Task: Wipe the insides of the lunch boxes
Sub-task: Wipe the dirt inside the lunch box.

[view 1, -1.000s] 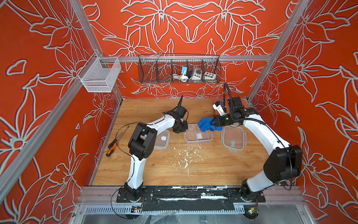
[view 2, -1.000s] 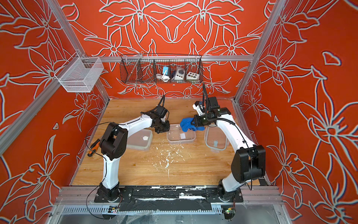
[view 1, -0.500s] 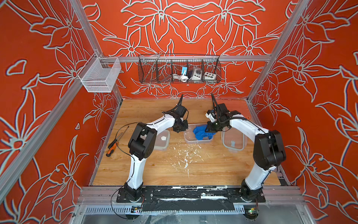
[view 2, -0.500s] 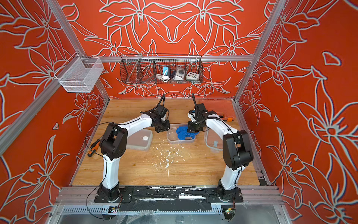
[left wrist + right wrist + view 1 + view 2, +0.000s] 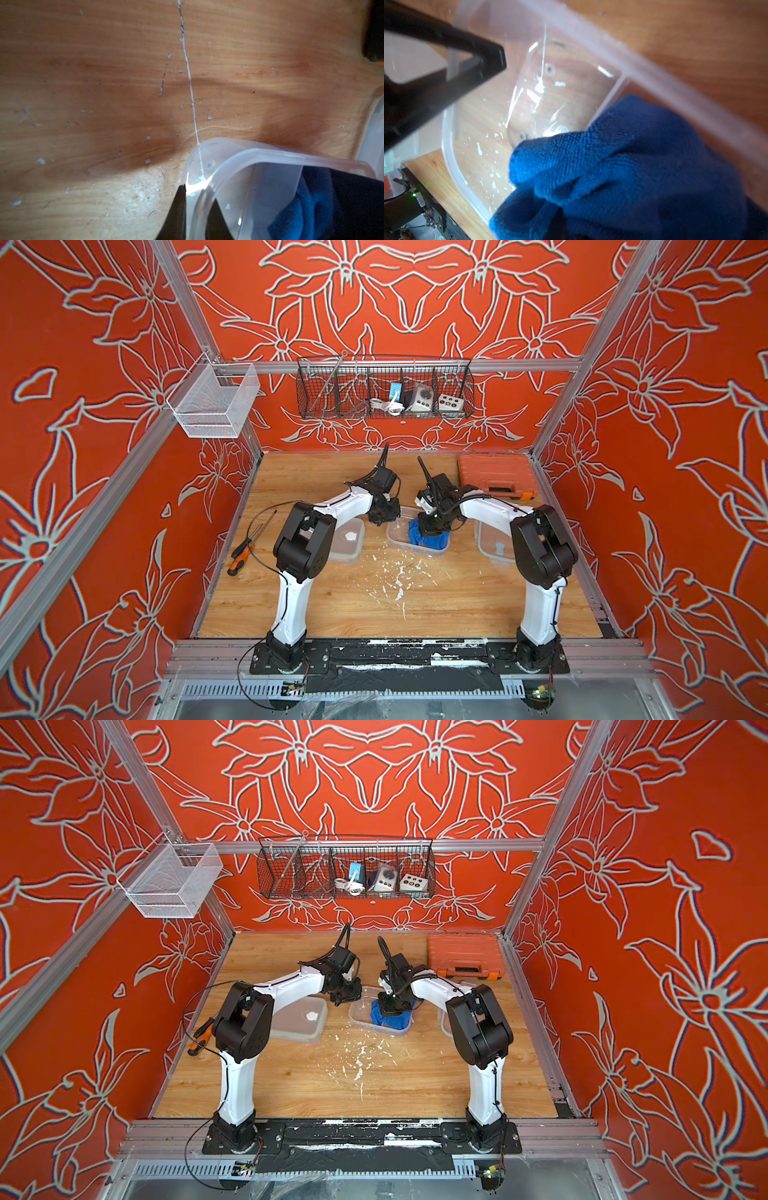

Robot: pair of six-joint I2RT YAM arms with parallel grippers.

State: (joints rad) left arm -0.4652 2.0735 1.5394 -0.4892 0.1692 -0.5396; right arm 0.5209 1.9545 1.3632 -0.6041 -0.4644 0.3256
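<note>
A clear lunch box with an inner divider sits mid-table, white flecks on its floor. My left gripper is shut on its wall at a corner, one finger outside and one inside. My right gripper is shut on a blue cloth that presses into the box beside the divider; the cloth hides its fingertips. A second clear lunch box with a white smear lies to the left, under my left arm.
A clear plastic piece lies right of the box, partly behind my right arm. An orange tool case sits at the back right. A screwdriver lies at the left edge. White crumbs dot the wood in front.
My right gripper has carried the blue cloth from above and right of the divided lunch box down into it, with the arm folding inward. The left arm has kept its hold.
</note>
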